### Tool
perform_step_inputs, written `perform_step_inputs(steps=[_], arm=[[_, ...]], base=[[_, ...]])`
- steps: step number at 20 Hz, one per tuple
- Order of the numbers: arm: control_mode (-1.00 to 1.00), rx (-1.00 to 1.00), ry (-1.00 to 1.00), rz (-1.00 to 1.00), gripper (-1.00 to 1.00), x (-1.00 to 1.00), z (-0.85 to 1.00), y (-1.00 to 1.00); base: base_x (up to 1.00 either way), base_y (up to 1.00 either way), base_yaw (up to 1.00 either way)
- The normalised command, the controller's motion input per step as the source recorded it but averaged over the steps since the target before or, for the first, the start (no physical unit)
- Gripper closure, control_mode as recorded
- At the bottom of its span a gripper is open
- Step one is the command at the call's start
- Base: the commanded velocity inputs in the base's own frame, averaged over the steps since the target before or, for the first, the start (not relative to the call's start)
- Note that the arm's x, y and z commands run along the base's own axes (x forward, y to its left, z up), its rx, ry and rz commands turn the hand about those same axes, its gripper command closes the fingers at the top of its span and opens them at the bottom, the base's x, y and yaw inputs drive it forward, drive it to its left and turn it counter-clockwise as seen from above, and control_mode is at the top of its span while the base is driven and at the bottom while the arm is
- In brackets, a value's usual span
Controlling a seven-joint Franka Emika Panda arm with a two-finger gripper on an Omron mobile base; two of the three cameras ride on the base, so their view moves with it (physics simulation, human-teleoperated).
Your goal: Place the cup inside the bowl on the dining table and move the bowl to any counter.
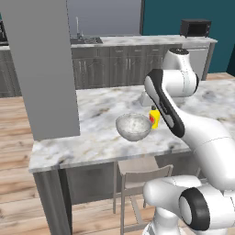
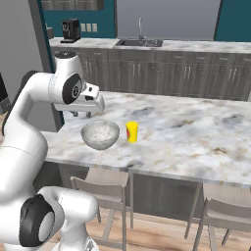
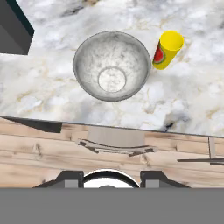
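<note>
The speckled grey bowl (image 1: 133, 126) (image 2: 100, 134) (image 3: 112, 65) stands upright with nothing in it, near the front edge of the marble dining table (image 1: 92, 137) (image 2: 196, 132) (image 3: 43, 87). Close beside it, just apart from its rim, stands the small yellow cup (image 1: 155, 118) (image 2: 131, 131) (image 3: 168, 49) with a red patch on its side. My gripper (image 2: 82, 113) (image 3: 110, 178) hangs above the table's front edge, short of the bowl and pointing down. Its fingertips (image 3: 68, 178) stand apart with nothing between them.
Wooden stools (image 1: 142, 176) (image 2: 105, 188) (image 3: 116, 142) are tucked under the table's front edge. A tall grey panel (image 1: 43, 69) rises at the table's left end. The back counter (image 1: 137, 40) (image 2: 196, 46) carries a sink (image 2: 139, 43), a microwave (image 1: 195, 27) and a coffee machine (image 2: 71, 29).
</note>
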Motion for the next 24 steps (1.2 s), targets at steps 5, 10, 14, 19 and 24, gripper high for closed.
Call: perform_step_inputs(steps=[5, 10, 14, 19, 24], arm=[[-1.00, 0.00, 0.00, 0.01, -1.00, 0.17, 0.00, -0.07], [-1.00, -0.02, 0.04, 0.04, -1.00, 0.37, 0.00, -0.20], [-1.00, -0.03, 0.01, 0.02, -1.00, 0.26, 0.00, -0.36], [-1.00, -0.05, 0.00, 0.00, -1.00, 0.09, 0.00, -0.31], [-1.00, -0.03, 0.00, 0.00, -1.00, 0.08, 0.00, -0.21]], base=[[0.00, 0.00, 0.00], [0.00, 0.00, 0.00], [0.00, 0.00, 0.00], [0.00, 0.00, 0.00], [0.00, 0.00, 0.00]])
